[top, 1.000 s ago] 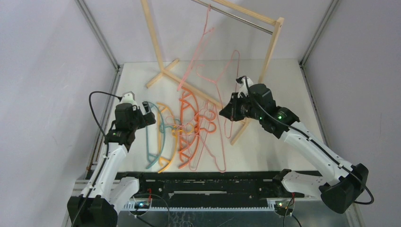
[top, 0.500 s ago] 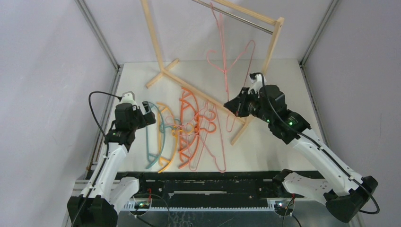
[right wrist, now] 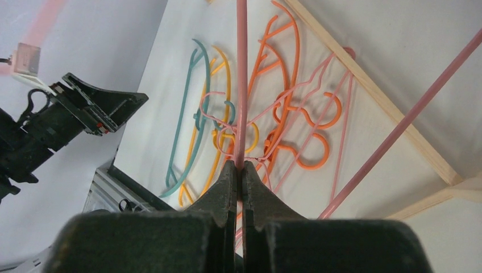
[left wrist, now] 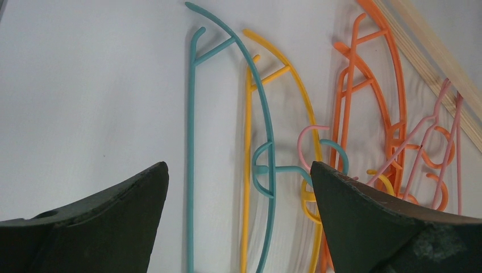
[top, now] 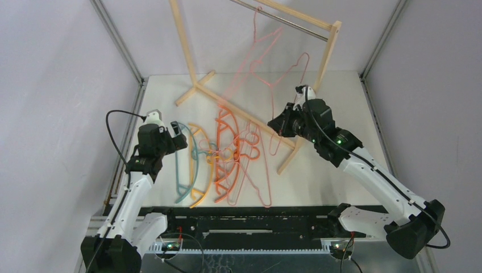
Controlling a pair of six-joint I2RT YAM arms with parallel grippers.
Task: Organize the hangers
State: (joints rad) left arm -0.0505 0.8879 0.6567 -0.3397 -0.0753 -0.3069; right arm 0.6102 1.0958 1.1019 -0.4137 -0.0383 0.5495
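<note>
1. Hangers — most of them lie in a tangle on the table (top: 341, 96), in front of the wooden rack (top: 327, 54). From your left you have the teal hanger (top: 183, 170), the yellow hanger (top: 203, 170), the orange hangers (top: 224, 128) and some thin pink wire hangers (top: 258, 170) with hooks interlocked around the middle of the pile.

2. Two pink wire hangers are up in the air: one is in your right gripper; the other's hook sits at the metal rod (top: 287, 20) of the rack, and the body hangs tilted below it. It shows as a pale smear, so you cannot tell whether the hook is fully seated.

3. Your right gripper (right wrist: 239, 170) is clamped tight on a thin pink wire — the wrist view shows the bar pinched between the closed fingers and running straight up out of frame.

4. Your left gripper (left wrist: 239, 210) stands wide apart and holds nothing; it hangs over the teal and yellow hangers, which lie between its fingers in the wrist view without touching them.

5. Progress, judged from this: one hanger is at the rod, another is in your right gripper and the rest are on the table, so you are early. What remains is to hang the one in your right gripper, then work through the pile, where the hooked-together centre looks likely to drag neighbours along.
</note>
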